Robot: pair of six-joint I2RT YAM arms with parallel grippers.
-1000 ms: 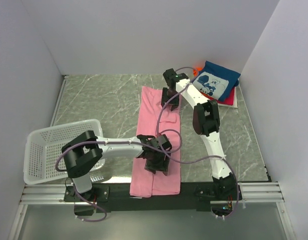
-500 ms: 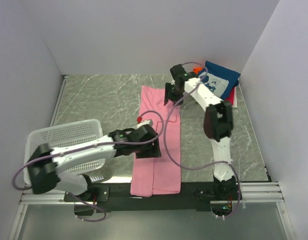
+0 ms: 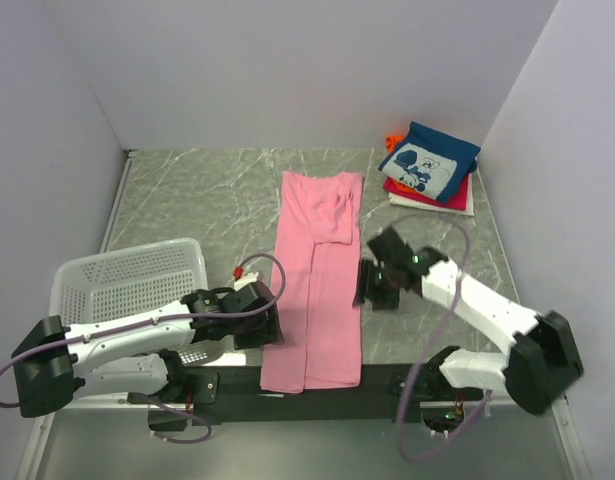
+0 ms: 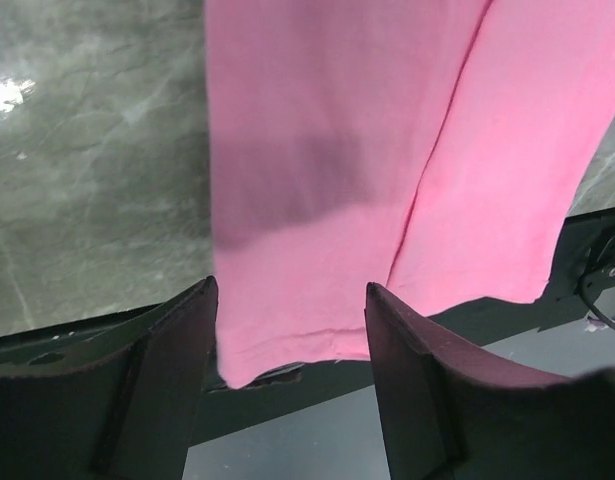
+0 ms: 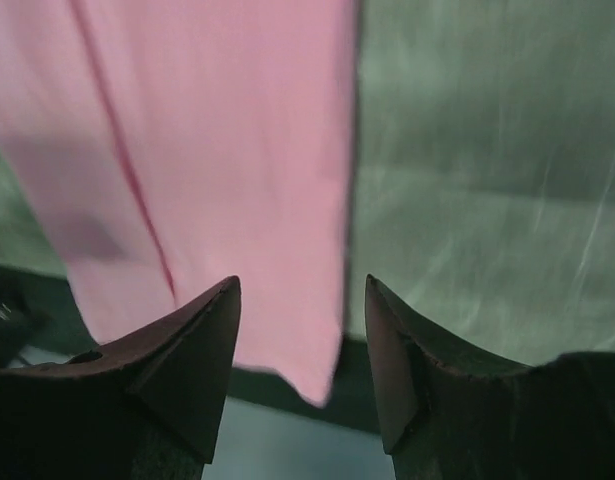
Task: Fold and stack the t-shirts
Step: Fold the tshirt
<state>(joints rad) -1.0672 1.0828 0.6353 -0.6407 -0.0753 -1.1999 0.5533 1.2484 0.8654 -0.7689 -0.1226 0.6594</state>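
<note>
- The pink tee [image 3: 317,280] is lying flat in the middle of the surface [image 3: 207,200], folded into a long narrow strip.
- Its long axis is running from the near edge toward the far wall, leaning slightly left at the near end.
- A fold line is running the length of the strip, and a smaller flap is lying doubled over at the far right corner.
- The near hem is reaching past the front edge of the surface and lying over the black rail [image 3: 317,385].
- The left gripper [image 3: 257,320] is sitting low just beside the strip's left edge, close to the near end; its jaws are standing spread with nothing between them, the hem showing beyond them in the left wrist view [image 4: 290,290].
- The right gripper [image 3: 372,285] is sitting just beside the strip's right edge, about midway along; its jaws are also standing spread and holding nothing [image 5: 301,285], though that view is blurred.
- The other tees are resting folded in a stack in the far right corner, well apart from the strip: navy tee [image 3: 430,165] on top, red tee [image 3: 427,195] and white tee [image 3: 467,205] under it, orange tee [image 3: 393,140] peeking out behind.
- The basket [image 3: 117,290] is standing at the near left, with the left arm stretching past its near side.
</note>
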